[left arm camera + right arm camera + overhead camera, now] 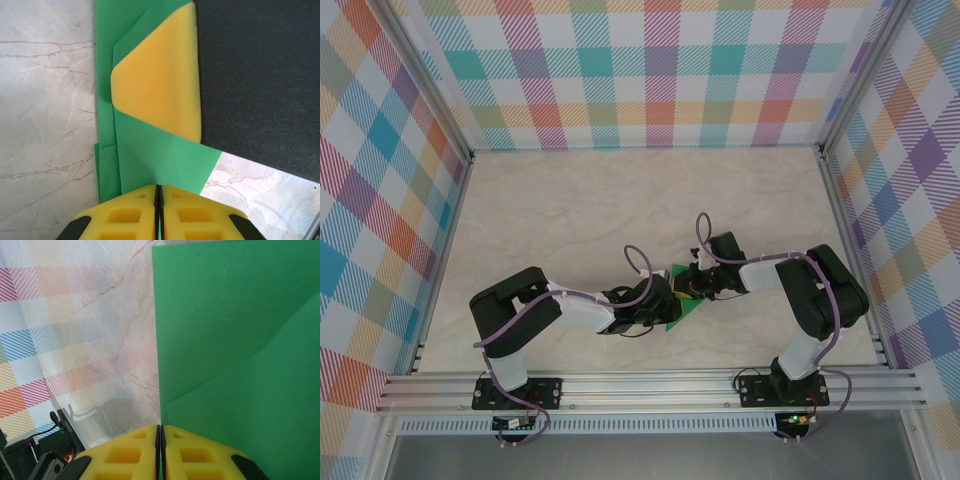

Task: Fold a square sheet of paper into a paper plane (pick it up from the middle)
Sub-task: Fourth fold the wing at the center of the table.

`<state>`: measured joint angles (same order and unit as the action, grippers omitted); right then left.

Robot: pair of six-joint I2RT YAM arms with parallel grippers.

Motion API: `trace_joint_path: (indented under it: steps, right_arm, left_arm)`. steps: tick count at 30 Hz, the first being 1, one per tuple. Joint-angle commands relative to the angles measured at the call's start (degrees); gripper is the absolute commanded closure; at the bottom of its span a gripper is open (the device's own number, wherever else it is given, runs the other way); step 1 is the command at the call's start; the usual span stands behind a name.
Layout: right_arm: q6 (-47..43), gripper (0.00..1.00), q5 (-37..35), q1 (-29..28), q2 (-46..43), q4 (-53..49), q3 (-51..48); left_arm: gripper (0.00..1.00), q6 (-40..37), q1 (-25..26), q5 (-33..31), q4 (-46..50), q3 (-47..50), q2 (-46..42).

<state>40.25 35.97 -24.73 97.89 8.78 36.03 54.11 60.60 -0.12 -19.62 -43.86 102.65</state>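
The square sheet of paper (686,308) is green and partly folded, with overlapping layers and diagonal creases. It sits between my two grippers at the middle of the table. My left gripper (666,304) comes in from the left and is shut on the paper's near edge (150,160), its yellow jaws (159,189) pressed together on it. My right gripper (693,289) comes in from the right and is shut on the sheet (235,340), jaws (160,429) closed along its left edge. One yellow finger (160,85) of the right gripper lies over the paper in the left wrist view.
The marbled table top (570,210) stretches away behind and to both sides of the arms. Checkered walls (650,70) enclose it on three sides. An aluminium rail (650,385) runs along the near edge by the arm bases.
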Motion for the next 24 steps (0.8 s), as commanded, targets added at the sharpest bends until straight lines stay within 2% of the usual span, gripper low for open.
trace_joint_path:
  steps: [1,4,11,15,19,24]
  right_arm:
    - [0.1,0.88,-5.2,0.3,0.1,-6.8,-0.4]
    - [-0.6,0.88,-5.5,0.4,-2.3,-9.1,1.0]
    - [-2.2,0.87,-7.8,2.6,-11.6,-14.9,2.4]
    - [-2.3,0.88,-5.6,2.6,-14.7,-13.6,0.7]
    - [-1.8,0.90,-1.1,1.5,-13.7,-10.6,0.0]
    - [-1.3,0.90,-0.7,-0.5,-9.5,-8.8,0.6]
  left_arm:
    - [0.91,2.6,-0.5,-4.2,4.4,2.4,1.1]
    - [0.92,3.9,-0.4,-5.1,5.7,4.5,1.0]
    - [0.95,4.8,-0.5,-3.5,2.2,8.6,1.2]
    - [0.95,4.2,-0.4,-3.6,3.4,8.5,0.5]
    - [0.95,3.6,-0.5,-3.7,4.3,8.0,0.2]
    - [0.95,3.3,-0.5,-4.0,5.1,7.6,0.2]
